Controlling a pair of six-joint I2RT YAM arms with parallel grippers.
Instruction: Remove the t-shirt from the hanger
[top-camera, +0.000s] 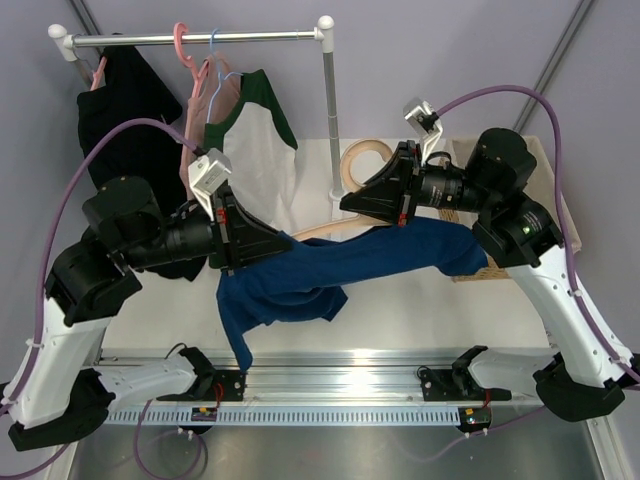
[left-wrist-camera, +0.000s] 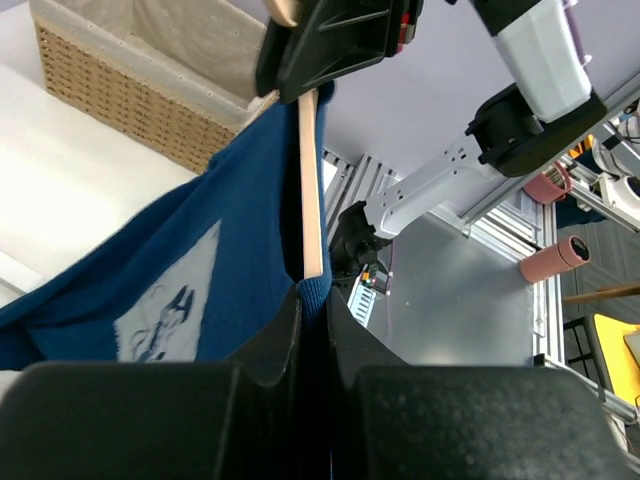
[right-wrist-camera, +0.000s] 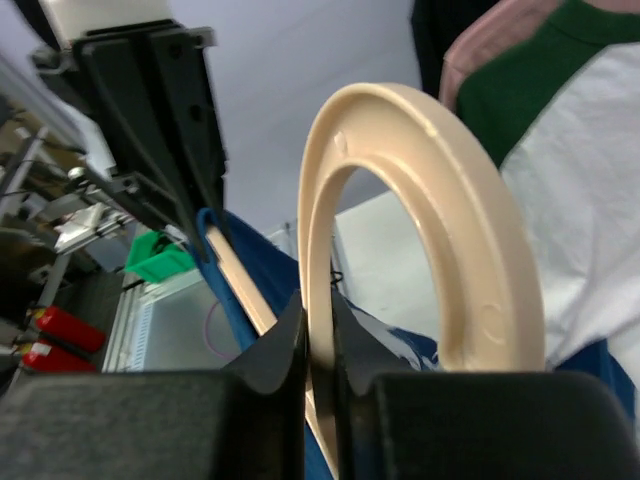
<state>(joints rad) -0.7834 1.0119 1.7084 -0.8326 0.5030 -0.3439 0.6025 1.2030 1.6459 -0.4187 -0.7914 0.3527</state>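
- White table (top-camera: 400, 300) in front of the clothes rail (top-camera: 200, 38) is sitting under the t-shirt (top-camera: 400, 255), which is stretching between my arms.
- My right pincer (right-wrist-camera: 318, 320) is clenching the hook of the hanger (right-wrist-camera: 470, 230); my left pincer (left-wrist-camera: 313, 305) is gripping the t-shirt's edge.
- Cloth is partly draping the hanger, so pulling it free is remaining.

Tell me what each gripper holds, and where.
The left gripper pinches the t-shirt at its edge; the right gripper clamps the hanger at its hook's base.
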